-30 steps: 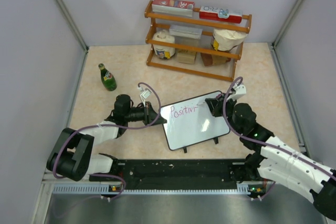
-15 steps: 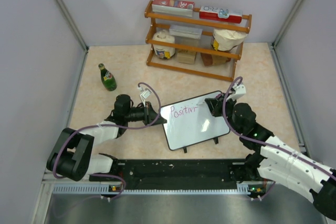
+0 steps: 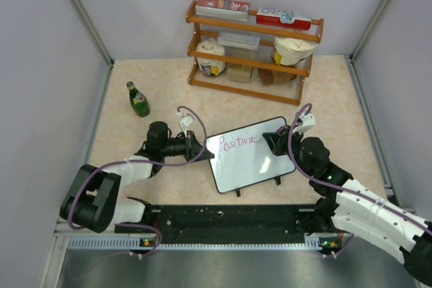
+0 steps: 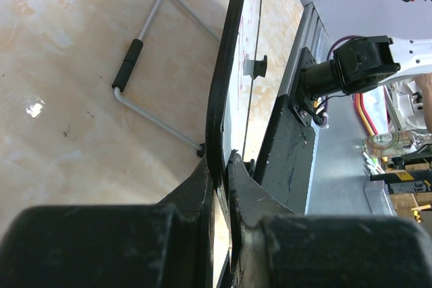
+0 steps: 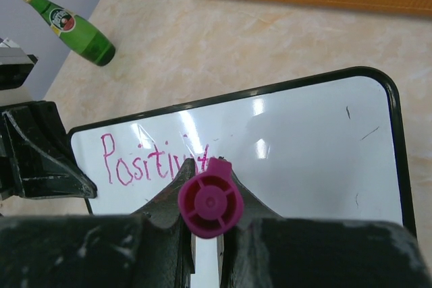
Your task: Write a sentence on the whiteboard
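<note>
One sentence start (image 5: 145, 161), perhaps "Positivi", on the whiteboard (image 5: 304, 160) beneath the marker (image 5: 210, 206).

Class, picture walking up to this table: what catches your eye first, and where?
The pink writing beginning "Positiv" stands out on the whiteboard in the middle, with the right pincer holding a pink marker at the line's end. The left pincer clamps the board's left edge; a green bottle stands far left, a wooden shelf at the back.

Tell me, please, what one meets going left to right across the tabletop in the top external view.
Green bottle → left gripper, jaws closed on the board's left edge → whiteboard → right arm's white forearm.
</note>
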`<state>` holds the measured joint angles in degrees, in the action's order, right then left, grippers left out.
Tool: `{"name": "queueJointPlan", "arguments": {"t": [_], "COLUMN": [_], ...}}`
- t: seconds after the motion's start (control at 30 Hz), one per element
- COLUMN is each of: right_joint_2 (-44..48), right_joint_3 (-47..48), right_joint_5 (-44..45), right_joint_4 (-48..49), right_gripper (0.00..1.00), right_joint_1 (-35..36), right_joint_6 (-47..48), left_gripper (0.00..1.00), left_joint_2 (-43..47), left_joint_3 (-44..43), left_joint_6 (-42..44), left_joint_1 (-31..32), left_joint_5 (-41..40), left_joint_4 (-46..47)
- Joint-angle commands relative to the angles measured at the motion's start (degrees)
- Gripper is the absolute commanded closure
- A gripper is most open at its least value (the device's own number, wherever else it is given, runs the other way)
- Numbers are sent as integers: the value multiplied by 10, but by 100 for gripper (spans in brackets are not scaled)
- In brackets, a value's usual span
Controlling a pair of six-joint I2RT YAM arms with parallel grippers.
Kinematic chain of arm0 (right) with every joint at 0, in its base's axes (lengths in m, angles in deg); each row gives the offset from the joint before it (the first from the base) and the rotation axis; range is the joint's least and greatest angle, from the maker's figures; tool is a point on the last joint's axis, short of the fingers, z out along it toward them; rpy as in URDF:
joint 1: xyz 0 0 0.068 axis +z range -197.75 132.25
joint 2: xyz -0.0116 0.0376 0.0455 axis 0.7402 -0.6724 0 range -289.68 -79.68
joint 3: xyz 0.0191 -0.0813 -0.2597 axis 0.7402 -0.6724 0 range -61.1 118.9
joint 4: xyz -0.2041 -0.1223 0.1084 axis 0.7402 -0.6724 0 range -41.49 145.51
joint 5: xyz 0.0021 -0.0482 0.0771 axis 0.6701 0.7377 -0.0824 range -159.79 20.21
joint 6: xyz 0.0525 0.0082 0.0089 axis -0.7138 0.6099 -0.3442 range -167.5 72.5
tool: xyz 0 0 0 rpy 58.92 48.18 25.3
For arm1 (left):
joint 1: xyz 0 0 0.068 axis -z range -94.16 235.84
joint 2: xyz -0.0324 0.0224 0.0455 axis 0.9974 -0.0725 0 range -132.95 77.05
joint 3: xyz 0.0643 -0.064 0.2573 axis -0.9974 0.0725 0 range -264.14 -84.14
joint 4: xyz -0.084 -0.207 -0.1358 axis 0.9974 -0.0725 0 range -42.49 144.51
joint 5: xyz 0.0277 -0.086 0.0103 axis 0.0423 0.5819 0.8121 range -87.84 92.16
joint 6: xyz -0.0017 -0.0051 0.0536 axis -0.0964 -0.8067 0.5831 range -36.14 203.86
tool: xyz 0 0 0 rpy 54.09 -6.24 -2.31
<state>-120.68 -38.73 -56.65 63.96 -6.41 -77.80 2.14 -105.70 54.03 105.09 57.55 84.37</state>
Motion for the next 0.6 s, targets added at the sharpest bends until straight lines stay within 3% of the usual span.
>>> {"name": "queueJointPlan", "arguments": {"t": [0.0, 0.57], "right_joint_2": [13, 21], "right_joint_3": [-18, 34], "right_joint_5": [6, 54], "right_joint_4": [-28, -34], "right_gripper": [100, 100], "right_joint_1": [-6, -6], "right_joint_6": [2, 32], "left_gripper": [100, 100], "left_joint_2": [-6, -7], "left_joint_3": [1, 1], "left_joint_6": [55, 55], "left_joint_1": [3, 2], "left_joint_5": [-40, -42], "left_joint_4": [-14, -13]}}
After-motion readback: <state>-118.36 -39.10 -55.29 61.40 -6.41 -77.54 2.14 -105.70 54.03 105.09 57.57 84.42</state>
